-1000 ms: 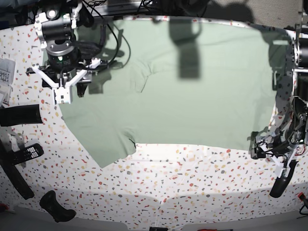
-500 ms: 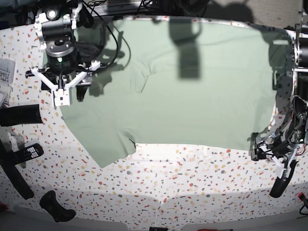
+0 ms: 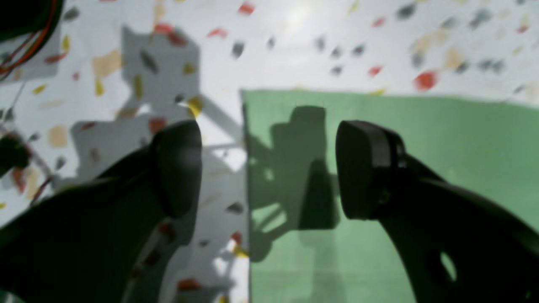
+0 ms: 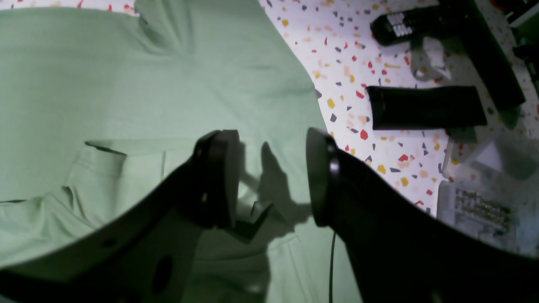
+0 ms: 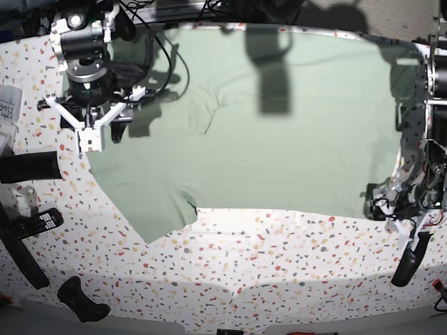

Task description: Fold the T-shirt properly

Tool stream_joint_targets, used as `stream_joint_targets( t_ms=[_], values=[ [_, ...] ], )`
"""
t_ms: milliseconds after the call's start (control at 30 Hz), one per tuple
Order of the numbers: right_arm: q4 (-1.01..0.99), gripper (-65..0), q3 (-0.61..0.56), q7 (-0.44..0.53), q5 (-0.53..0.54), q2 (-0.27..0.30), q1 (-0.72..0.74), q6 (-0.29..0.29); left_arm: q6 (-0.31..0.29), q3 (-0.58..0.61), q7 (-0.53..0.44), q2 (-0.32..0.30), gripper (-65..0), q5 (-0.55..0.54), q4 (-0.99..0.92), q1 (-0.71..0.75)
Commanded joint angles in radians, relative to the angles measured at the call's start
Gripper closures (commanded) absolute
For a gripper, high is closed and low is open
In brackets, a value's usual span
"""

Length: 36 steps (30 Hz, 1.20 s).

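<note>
The pale green T-shirt point(image 5: 279, 146) lies spread flat across the speckled table point(image 5: 265, 258), one short sleeve point(image 5: 157, 216) pointing to the front left. In the left wrist view my left gripper point(image 3: 269, 168) is open low over the T-shirt's corner point(image 3: 379, 126). One fingertip point(image 3: 179, 166) is over bare table and the other over cloth, straddling the straight edge. My right gripper point(image 4: 269, 179) is open above the T-shirt point(image 4: 105, 84) near a seamed fold point(image 4: 122, 147), with nothing between its fingers. In the base view the right arm point(image 5: 87, 84) is at the back left and the left arm point(image 5: 419, 202) at the right edge.
On the table left of the shirt lie a black remote point(image 5: 38, 223), a black block point(image 5: 28, 167) and a clear plastic box point(image 4: 476, 206). A black handle-like part point(image 5: 80, 300) sits at the front left. Cables point(image 5: 157, 63) trail behind the right arm.
The left gripper has shifted a little toward the shirt's front right corner. The right arm has barely moved. The shirt lies as before.
</note>
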Motion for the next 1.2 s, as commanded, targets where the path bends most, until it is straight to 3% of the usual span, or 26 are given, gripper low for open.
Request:
stream_joint_targets(
  t_ms=[0,67,167,333,433,567,633,833,933,1067,1167],
  values=[
    [0.018,-25.2,0.003,0.019,-0.010,0.003,0.002,0.001,-0.003,-0.008,-0.014,-0.019,-45.5,0.013,0.016,-0.036],
    [0.018,-25.2,0.003,0.016,-0.010,0.004,0.002,0.001,0.016,-0.008,-0.022,-0.026,-45.5,0.047,0.016,-0.036],
    [0.018,-25.2,0.003,0.009,-0.010,0.004,0.002,0.001,0.105,-0.008,-0.066,-0.049,-45.5,0.045,0.015,-0.036],
    [0.018,-25.2,0.003,-0.027,-0.007,0.004,0.002,0.001,0.111,-0.008,-0.092,-0.072,-45.5,0.022,0.011,-0.030],
    [0.018,-25.2,0.003,-0.058,0.002,0.003,0.002,0.001,0.155,-0.012,-0.101,-0.051,-45.5,0.011,-0.036,-0.029],
    [0.018,-25.2,0.003,-0.080,0.001,0.003,0.002,0.001,0.158,-0.031,-0.127,-0.021,-45.4,-0.123,-0.134,-0.036],
    [0.018,-25.2,0.003,-0.081,0.001,0.003,0.002,0.001,0.128,-0.080,-0.124,-0.008,-45.3,-0.167,-0.154,-0.035],
    [0.018,-25.2,0.003,-0.094,0.001,0.003,0.002,0.001,-0.042,-0.248,-0.119,0.006,-45.1,-0.245,-0.168,-0.033],
    [0.018,-25.2,0.003,-0.095,0.001,0.003,0.002,0.001,-0.052,-0.255,-0.122,0.006,-45.1,-0.240,-0.168,-0.030],
    [0.018,-25.2,0.003,-0.096,0.000,0.003,0.002,0.002,-0.051,-0.251,-0.185,0.024,-45.1,-0.080,-0.169,-0.014],
    [0.018,-25.2,0.003,-0.097,0.000,0.003,0.002,0.001,-0.051,-0.251,-0.170,0.042,-45.1,-0.060,-0.169,-0.015]
  ],
)
